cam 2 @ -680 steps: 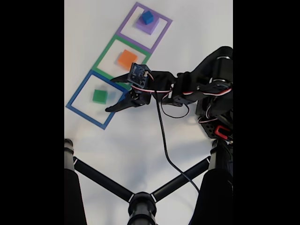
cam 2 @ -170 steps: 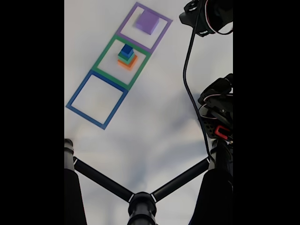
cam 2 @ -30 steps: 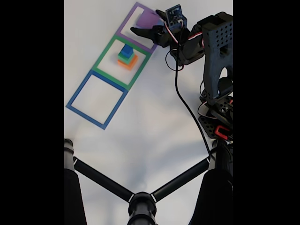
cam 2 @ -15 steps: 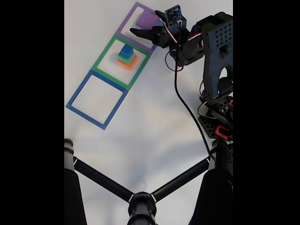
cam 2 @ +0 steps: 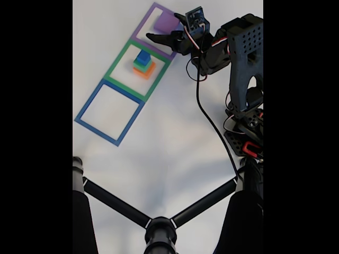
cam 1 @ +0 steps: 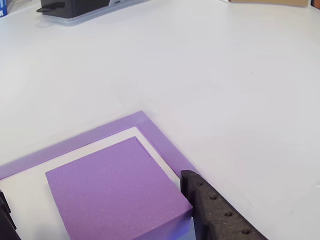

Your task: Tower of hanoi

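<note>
Purple block (cam 1: pixel 117 192) is sitting inside the purple frame (cam 1: pixel 160 145) in the other view with black fingers (cam 1: pixel 217 212) spread apart either side of it, while in the fixed view the gripper (cam 2: pixel 165 29) is straddling that block (cam 2: pixel 165 21) beside the blue-green-orange stack (cam 2: pixel 143 63) lying in the green frame (cam 2: pixel 119 55).

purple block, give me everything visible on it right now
The purple block is a flat, square slab, matte and finely grainy like foam, evenly purple. It lies flat on the white surface inside the purple square outline, turned a little against that outline's edges. Nothing sits on top of it. The gripper straddles it, open: one black finger stands at its right corner in the other view, contact unclear. In the fixed view, the gripper partly covers it.
</note>
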Robot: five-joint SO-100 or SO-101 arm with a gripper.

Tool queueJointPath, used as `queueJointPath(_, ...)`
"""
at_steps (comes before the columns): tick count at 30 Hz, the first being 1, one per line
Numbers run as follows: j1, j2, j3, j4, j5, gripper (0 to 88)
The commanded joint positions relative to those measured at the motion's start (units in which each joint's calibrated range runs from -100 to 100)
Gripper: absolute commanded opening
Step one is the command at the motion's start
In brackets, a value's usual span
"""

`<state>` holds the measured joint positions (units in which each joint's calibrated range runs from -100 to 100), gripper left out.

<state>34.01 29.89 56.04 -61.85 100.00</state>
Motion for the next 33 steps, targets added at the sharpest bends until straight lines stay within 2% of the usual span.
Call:
queueJointPath(1, 0.1, -0.2, 0.2, -1.4, 0.0, 43.1)
queueJointPath(16, 0.0, 0.2, -0.1, -1.4, 0.0, 35.8)
queueJointPath(21, 0.0, 0.2, -0.2, -1.4, 0.0, 29.6)
queueJointPath(24, -0.1, 0.2, -0.2, -1.4, 0.0, 18.2)
queueJointPath(33, -0.3, 0.2, -0.5, -1.4, 0.0, 13.1)
